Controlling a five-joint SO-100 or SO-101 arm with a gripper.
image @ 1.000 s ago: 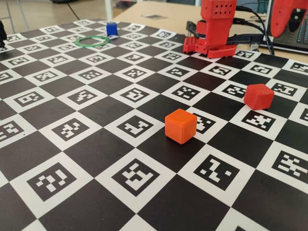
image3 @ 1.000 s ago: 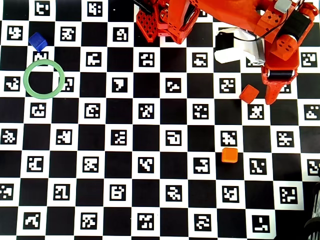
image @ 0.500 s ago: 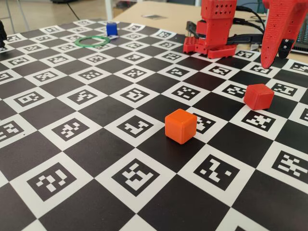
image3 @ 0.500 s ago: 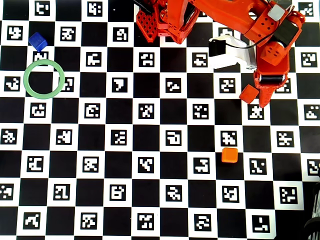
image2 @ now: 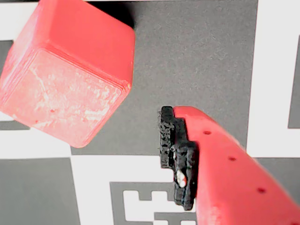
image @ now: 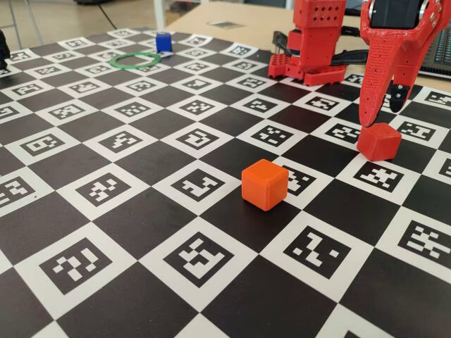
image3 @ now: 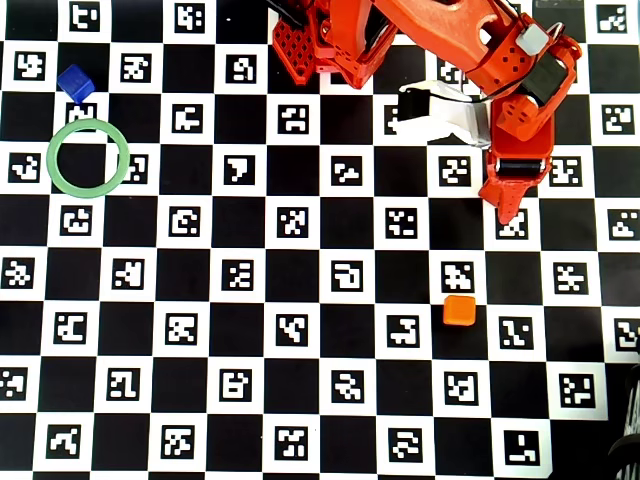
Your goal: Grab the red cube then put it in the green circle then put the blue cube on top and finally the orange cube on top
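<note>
The red cube point(image: 378, 141) sits on the checkered board at the right. My red gripper point(image: 382, 116) hangs just above it, open and empty, fingertips close over the cube's top. In the wrist view the red cube point(image2: 65, 70) fills the upper left, and one finger's black pad point(image2: 176, 154) stands to its lower right without touching it. The orange cube point(image: 264, 184) point(image3: 459, 310) sits alone mid-board. The green circle point(image: 134, 67) point(image3: 52, 158) lies far left, empty, with the blue cube point(image: 163, 41) point(image3: 75, 81) just beyond it. In the overhead view the gripper point(image3: 505, 205) hides the red cube.
The arm's red base point(image: 310, 49) point(image3: 330, 40) stands at the board's far edge. A white part and cables point(image3: 435, 110) lie beside the arm. The board point(image: 141, 232) is a checker of black squares and marker tiles.
</note>
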